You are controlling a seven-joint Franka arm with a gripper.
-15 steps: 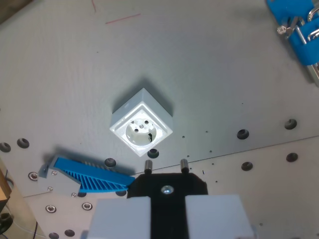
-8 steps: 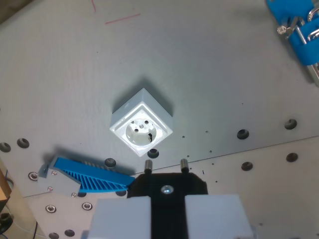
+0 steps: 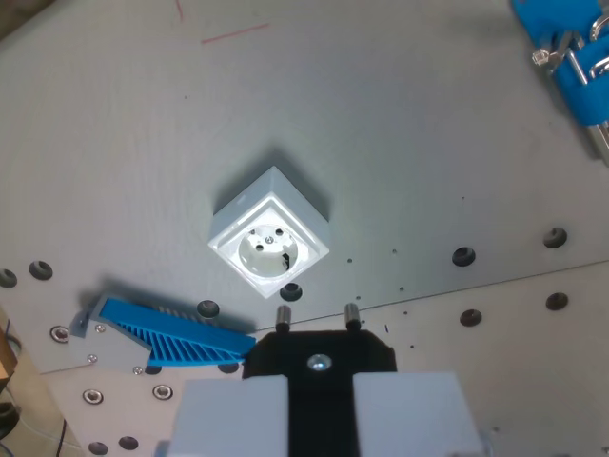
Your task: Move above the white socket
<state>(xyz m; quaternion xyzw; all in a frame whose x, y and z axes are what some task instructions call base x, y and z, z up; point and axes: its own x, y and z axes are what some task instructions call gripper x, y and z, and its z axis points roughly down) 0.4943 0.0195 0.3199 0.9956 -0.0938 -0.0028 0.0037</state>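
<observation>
The white socket [image 3: 269,248] is a small square box with a round two-hole face. It sits on the grey plate [image 3: 400,143], turned diagonally, a little left of the wrist view's centre. My gripper [image 3: 320,405] is at the bottom edge, shut on a black plug [image 3: 319,354]. The plug's two metal pins [image 3: 317,314] point up the picture. They end just below the socket and slightly to the wrist view's right of it. The pale fingers [image 3: 233,414] flank the plug on both sides.
A blue ribbed part [image 3: 171,335] on a grey bracket lies at the lower left, next to the plug. A blue fixture with metal fittings [image 3: 571,57] fills the top right corner. Bolt holes [image 3: 462,256] dot the plate's lower area.
The whole scene has crept a few pixels toward the wrist view's left and top, so the camera has moved very slightly. The plug stays held the same way.
</observation>
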